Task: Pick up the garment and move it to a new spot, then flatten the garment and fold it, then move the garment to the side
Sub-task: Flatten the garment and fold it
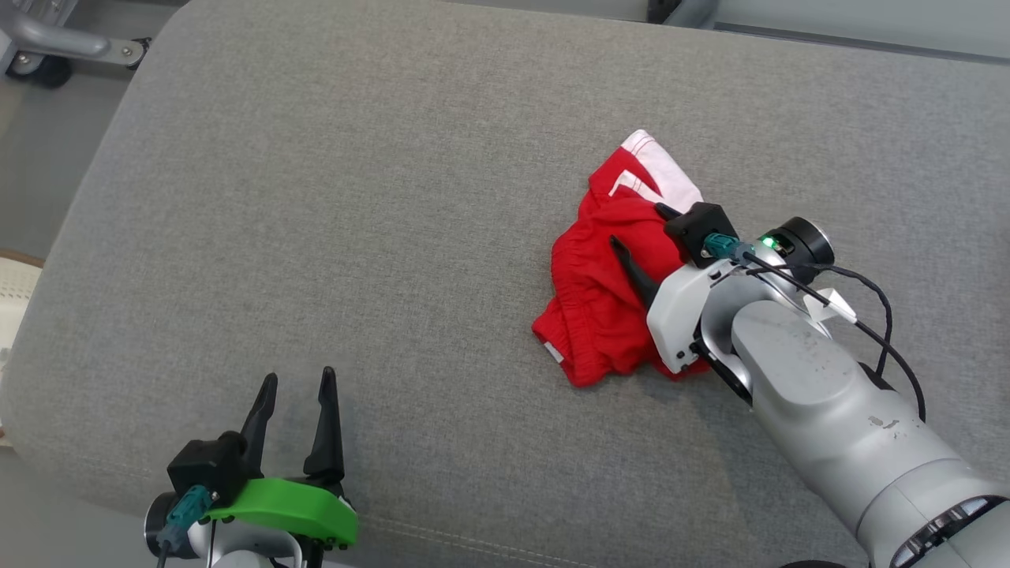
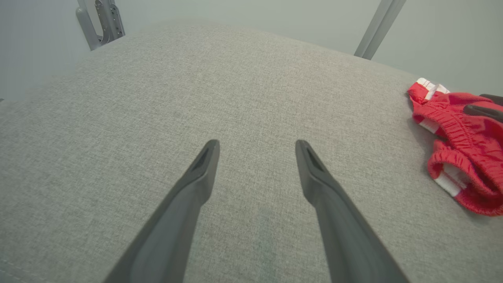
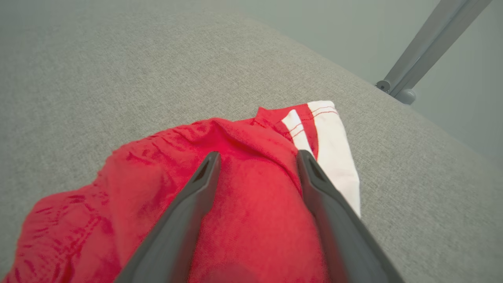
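A crumpled red garment with white trim lies on the grey cushion, right of centre. My right gripper stands open over it, its two dark fingers straddling a raised fold of the red cloth. The fingers rest on or just above the fabric; contact is unclear. My left gripper is open near the cushion's front left, well apart from the garment, with bare fabric between its fingers.
The grey cushion's front edge and seam run near my left gripper. Metal frame legs stand beyond the far edge, and a wheeled metal base sits at the far left on the floor.
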